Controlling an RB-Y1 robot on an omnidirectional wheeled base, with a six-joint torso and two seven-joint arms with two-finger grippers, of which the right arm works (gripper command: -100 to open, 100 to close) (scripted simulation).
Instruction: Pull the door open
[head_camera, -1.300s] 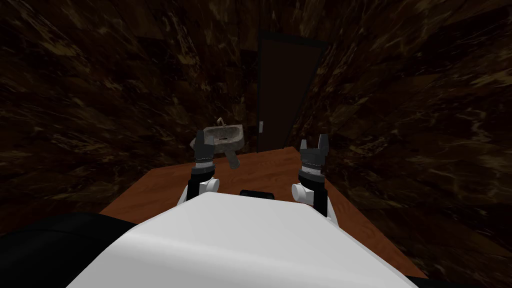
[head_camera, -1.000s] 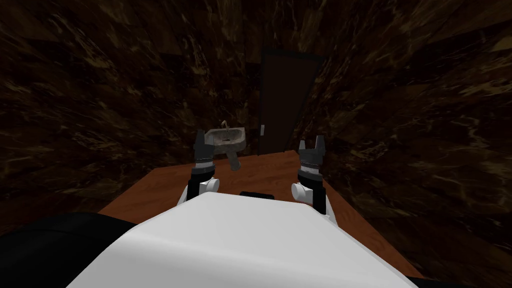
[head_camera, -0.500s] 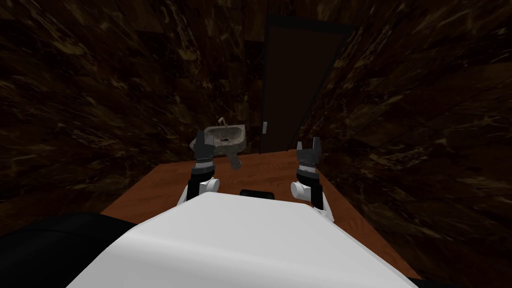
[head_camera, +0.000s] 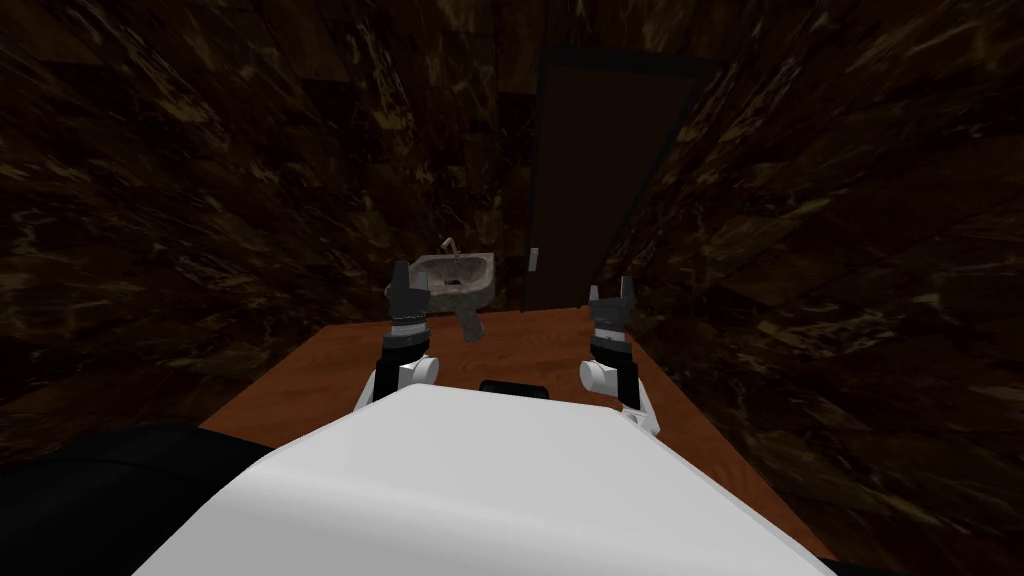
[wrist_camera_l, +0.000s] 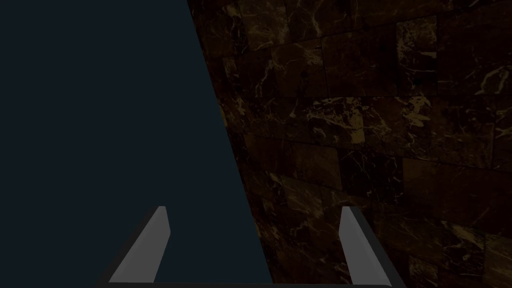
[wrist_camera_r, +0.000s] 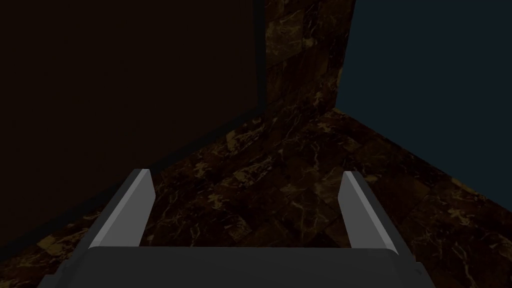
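Note:
The door (head_camera: 600, 180) is a tall dark brown panel in a dark frame, standing shut at the end of the narrow room. A small pale handle (head_camera: 533, 259) sits on its left edge. My right gripper (head_camera: 610, 288) is held up short of the door, right of the handle and apart from it. It is open with nothing between its fingers (wrist_camera_r: 136, 200), and in the right wrist view the door (wrist_camera_r: 125, 100) lies beyond the gripper (wrist_camera_r: 245, 172). My left gripper (head_camera: 408, 278) is raised in front of the sink, also open and empty (wrist_camera_l: 255, 210).
A grey stained sink (head_camera: 455, 280) with a tap hangs on the wall just left of the door. Dark brown marble walls (head_camera: 200, 200) close in on both sides. A reddish wooden floor (head_camera: 520, 345) runs ahead to the door.
I have moved nearer the door: it looks larger and sits further right in the head view. The right gripper has drifted slightly inward. Both grippers stay open.

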